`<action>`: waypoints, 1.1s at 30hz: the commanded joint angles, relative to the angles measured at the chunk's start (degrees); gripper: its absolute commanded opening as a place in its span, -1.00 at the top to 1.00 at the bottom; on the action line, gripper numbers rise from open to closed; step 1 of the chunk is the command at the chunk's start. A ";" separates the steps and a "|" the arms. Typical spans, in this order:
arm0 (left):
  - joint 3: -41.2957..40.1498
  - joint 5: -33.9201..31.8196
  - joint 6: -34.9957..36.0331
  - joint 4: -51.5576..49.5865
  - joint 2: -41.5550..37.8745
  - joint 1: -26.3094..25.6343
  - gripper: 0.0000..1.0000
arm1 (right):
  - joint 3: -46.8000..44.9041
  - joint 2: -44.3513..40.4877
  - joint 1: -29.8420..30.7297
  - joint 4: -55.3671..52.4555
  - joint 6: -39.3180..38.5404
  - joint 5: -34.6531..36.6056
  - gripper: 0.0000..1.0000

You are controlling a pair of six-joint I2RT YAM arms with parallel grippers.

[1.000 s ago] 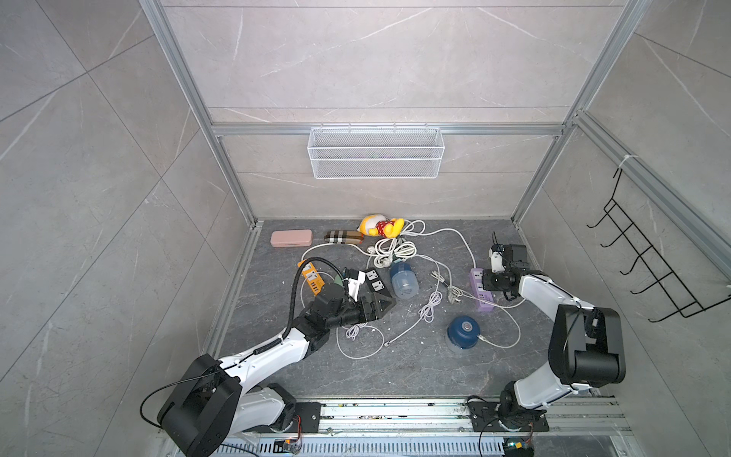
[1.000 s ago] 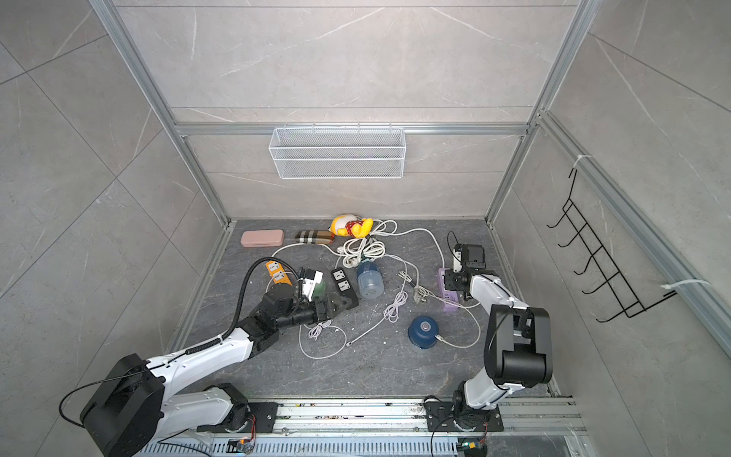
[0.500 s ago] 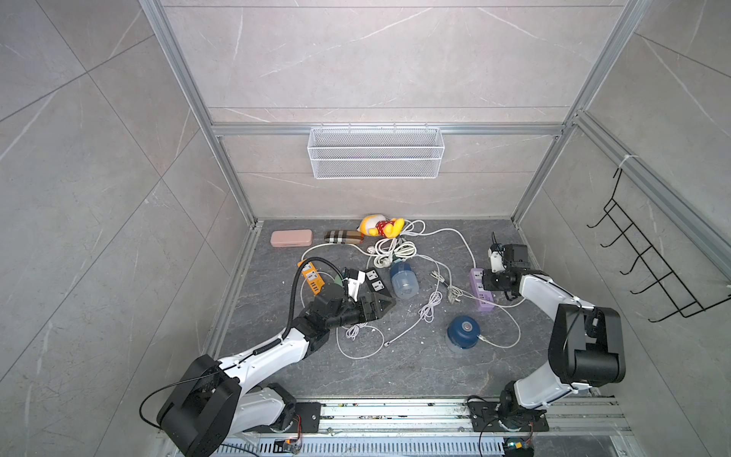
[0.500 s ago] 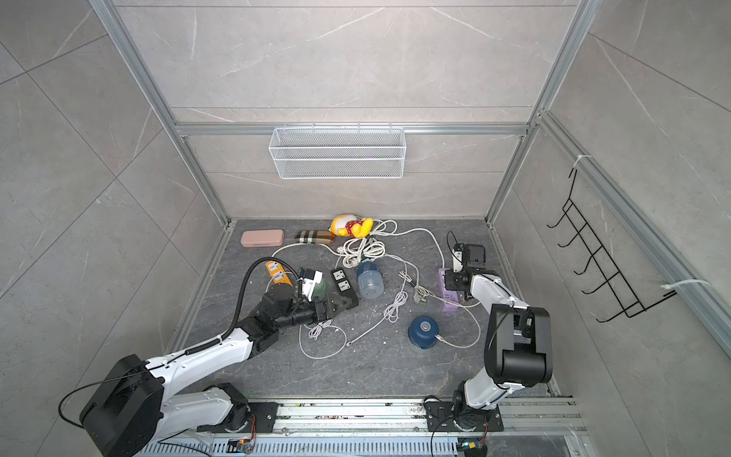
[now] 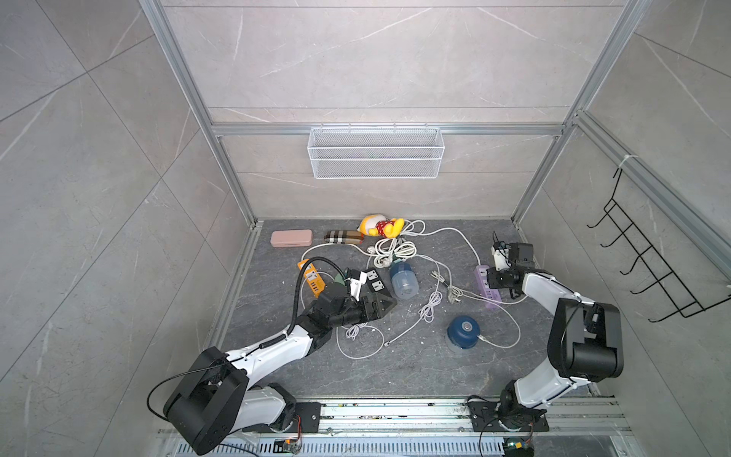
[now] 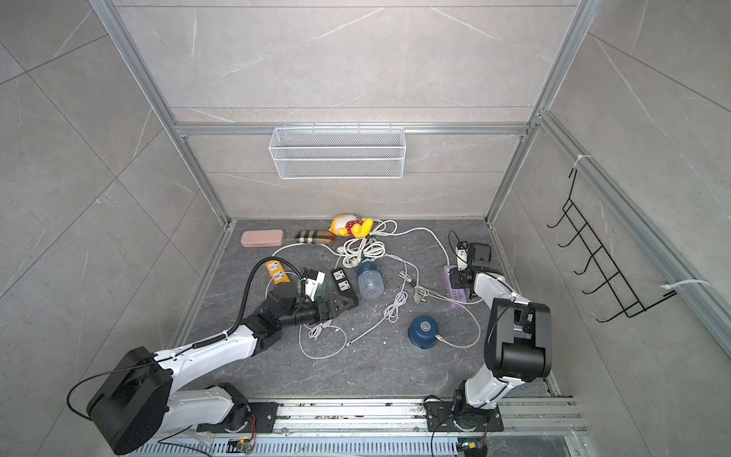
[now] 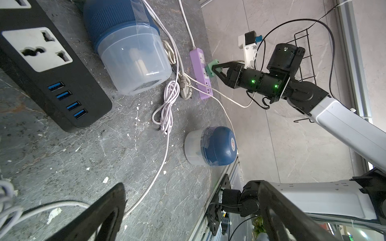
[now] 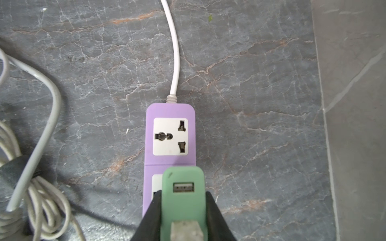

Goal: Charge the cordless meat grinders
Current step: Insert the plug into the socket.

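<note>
One dark blue cordless meat grinder (image 5: 403,281) (image 7: 129,52) lies on its side beside the black power strip (image 5: 375,279). A second dark blue one (image 5: 463,332) (image 7: 211,146) stands upright at mid-floor with a white cable in its side. My right gripper (image 8: 183,195) (image 5: 492,277) is shut on a green plug adapter (image 8: 183,200), held against the second socket of the purple power strip (image 8: 170,135) (image 5: 488,291). My left gripper (image 7: 188,208) (image 5: 385,306) is open and empty, low over the floor by the black strip. A green shape (image 6: 321,291) is mostly hidden behind my left wrist.
An orange power strip (image 5: 312,279) lies behind my left wrist. White cable coils (image 5: 391,249) and loose cords cross the floor's middle. A pink case (image 5: 291,238), a plaid pouch (image 5: 343,236) and a yellow toy (image 5: 379,226) line the back wall, under a wire basket (image 5: 375,152).
</note>
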 commanded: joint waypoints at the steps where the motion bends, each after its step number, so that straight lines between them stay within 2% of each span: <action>1: 2.62 0.81 0.64 2.47 0.29 0.10 -0.98 | -3.31 3.85 -1.03 -2.72 -2.41 3.12 1.00; 10: 2.61 0.22 0.72 2.58 0.22 0.08 -0.98 | -5.68 6.39 -1.48 -1.02 -2.94 3.48 1.00; 16: 2.65 0.16 0.71 3.01 0.01 0.09 -0.99 | -3.37 10.62 -1.77 -4.14 -3.83 2.34 1.00; 24: 3.44 0.39 1.36 2.86 0.56 0.19 -0.98 | -3.86 9.60 -2.16 -4.05 -3.85 2.21 1.00; 27: 3.78 0.99 1.25 2.95 1.12 0.19 -0.98 | -4.32 8.22 -2.17 -3.19 -3.24 3.05 0.59; 29: 3.66 1.10 1.12 3.13 1.05 0.19 -0.98 | -4.26 7.34 -2.16 -3.06 -2.98 3.23 0.39; 33: 3.45 1.09 1.11 3.06 0.51 0.19 -0.98 | -3.31 6.12 -2.09 -3.55 -2.45 3.41 0.16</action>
